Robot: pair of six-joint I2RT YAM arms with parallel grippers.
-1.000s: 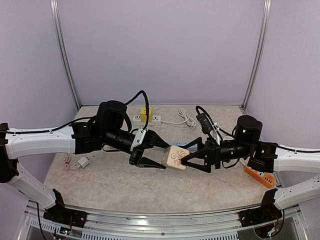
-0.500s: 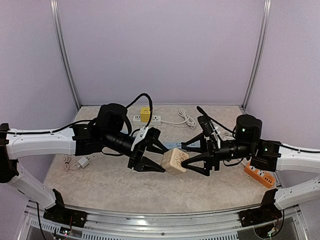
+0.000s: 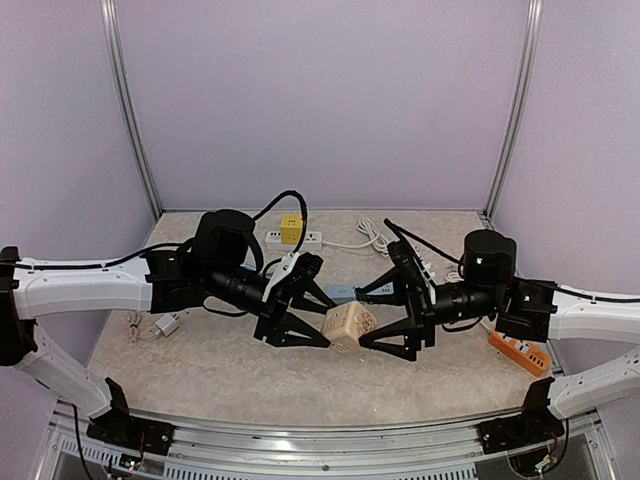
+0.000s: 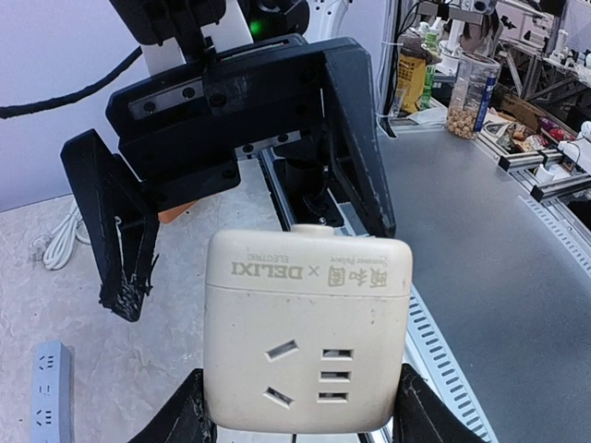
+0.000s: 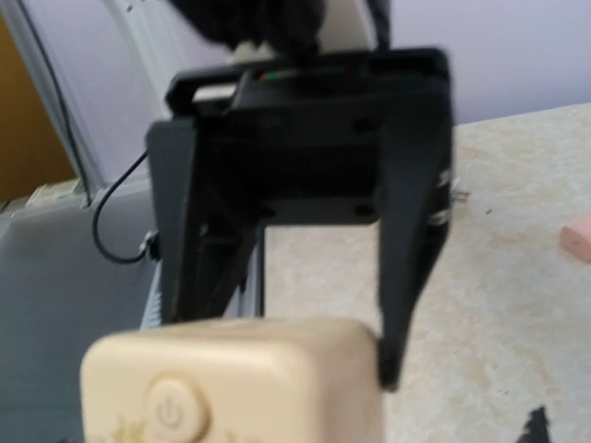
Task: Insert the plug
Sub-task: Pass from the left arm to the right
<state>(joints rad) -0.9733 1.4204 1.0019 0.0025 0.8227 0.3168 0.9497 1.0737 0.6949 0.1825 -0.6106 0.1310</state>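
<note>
A cream cube socket (image 3: 349, 325) hangs above the table's middle, and my left gripper (image 3: 328, 322) is shut on it. In the left wrist view its socket face (image 4: 305, 355) points at the camera, with my fingers (image 4: 180, 417) pressing both lower sides. My right gripper (image 3: 364, 320) faces it from the right, open wide, one finger above and one below the cube's far end without touching. The right wrist view shows the cube's power-button side (image 5: 231, 383). A small white plug (image 3: 166, 324) with its cord lies on the table at the left.
A white power strip with a yellow block (image 3: 292, 231) and a coiled white cable (image 3: 375, 238) lie at the back. A blue-grey strip (image 3: 345, 292) sits behind the grippers. An orange strip (image 3: 520, 352) lies under the right arm.
My right gripper's jaws have spread wider and drawn off the cube. The left gripper has turned and tilted the cube a little while keeping hold of it.
</note>
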